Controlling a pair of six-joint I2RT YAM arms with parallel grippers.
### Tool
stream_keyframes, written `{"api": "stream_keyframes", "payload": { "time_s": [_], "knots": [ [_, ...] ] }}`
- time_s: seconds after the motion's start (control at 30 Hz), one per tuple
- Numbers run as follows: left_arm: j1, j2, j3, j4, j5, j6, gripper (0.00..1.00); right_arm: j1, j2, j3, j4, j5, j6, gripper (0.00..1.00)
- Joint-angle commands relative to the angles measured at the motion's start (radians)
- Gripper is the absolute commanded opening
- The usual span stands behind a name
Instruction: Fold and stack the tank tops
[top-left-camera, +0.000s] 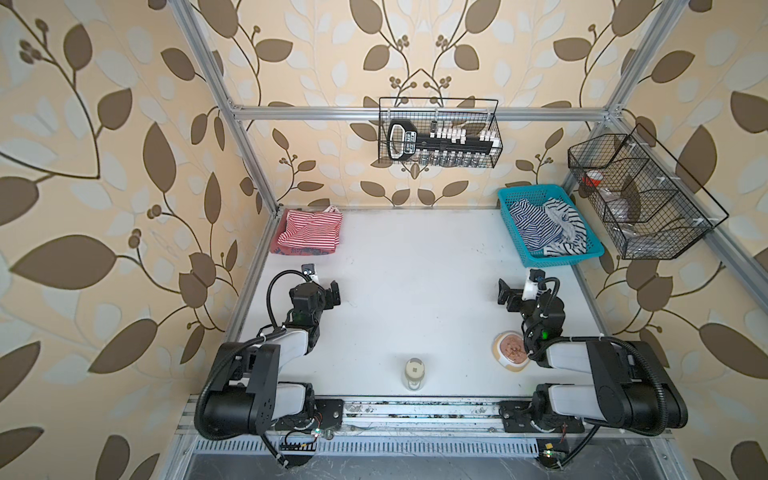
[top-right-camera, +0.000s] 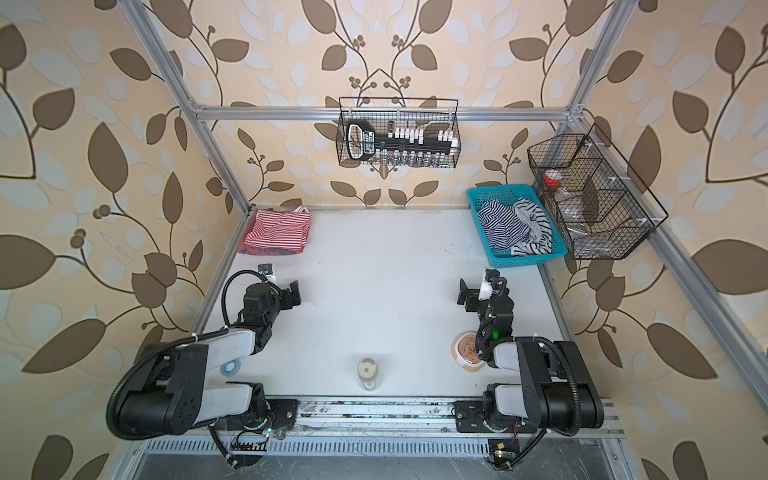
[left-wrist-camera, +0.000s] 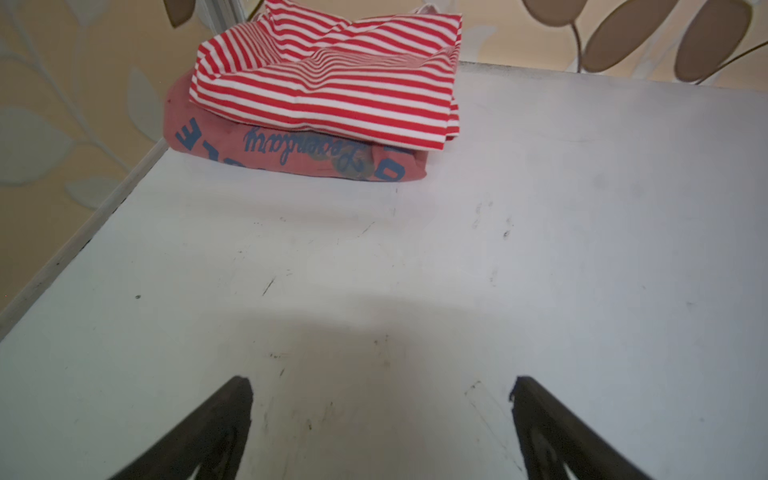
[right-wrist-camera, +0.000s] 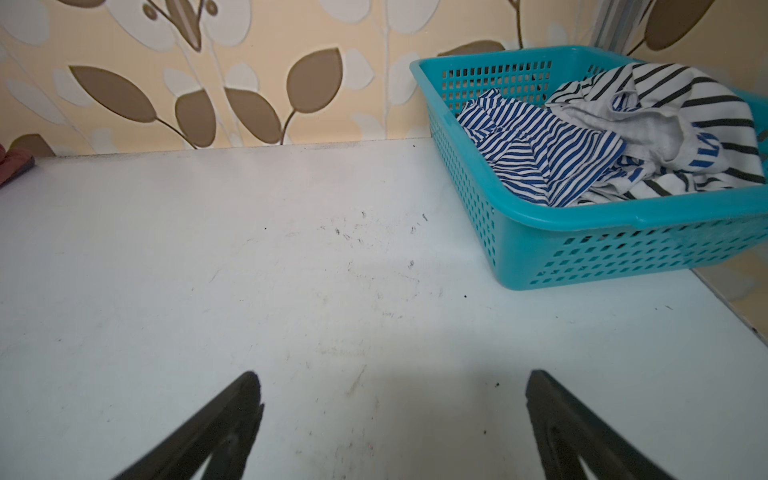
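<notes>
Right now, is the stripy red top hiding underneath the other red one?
No, the red-and-white striped top lies folded on top of the brick-red top.

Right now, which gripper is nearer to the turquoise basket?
Right. The right gripper hangs open in front of the turquoise basket; the left gripper is across the table, before the folded tank tops.

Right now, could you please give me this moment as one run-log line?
stack: folded red-and-white striped tank top on folded brick-red printed tank top | left gripper: open, empty | right gripper: open, empty
</notes>
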Motion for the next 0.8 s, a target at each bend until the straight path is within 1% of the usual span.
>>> {"api": "stream_keyframes", "payload": {
  "time_s": [0.0, 0.03, 0.07, 0.1, 0.17, 0.47, 0.77],
  "knots": [
    [0.006, 0.132, 0.054, 0.143, 0.003, 0.039, 0.99, 0.008, 0.003, 0.022, 0.031, -0.007, -0.029, 1.0],
    [0.011, 0.138, 0.093, 0.066, -0.001, 0.025, 0.99, 0.008, 0.003, 0.022, 0.031, -0.007, -0.029, 1.0],
    [0.04, 0.129, 0.125, -0.005, 0.031, -0.005, 0.99, 0.008, 0.002, 0.021, 0.031, -0.005, -0.029, 1.0],
    [0.059, 0.137, 0.119, 0.022, 0.057, -0.006, 0.99, 0.008, 0.001, 0.021, 0.03, -0.007, -0.029, 1.0],
    [0.057, 0.129, 0.124, -0.001, 0.055, -0.007, 0.99, 0.008, 0.001, 0.023, 0.025, -0.006, -0.029, 1.0],
    [0.058, 0.127, 0.12, 0.007, 0.053, -0.008, 0.99, 0.036, 0.006, 0.031, 0.015, 0.031, -0.049, 1.0],
    [0.057, 0.125, 0.117, 0.008, 0.052, -0.007, 0.99, 0.035, 0.0, 0.026, 0.016, 0.032, -0.045, 1.0]
  ]
}}
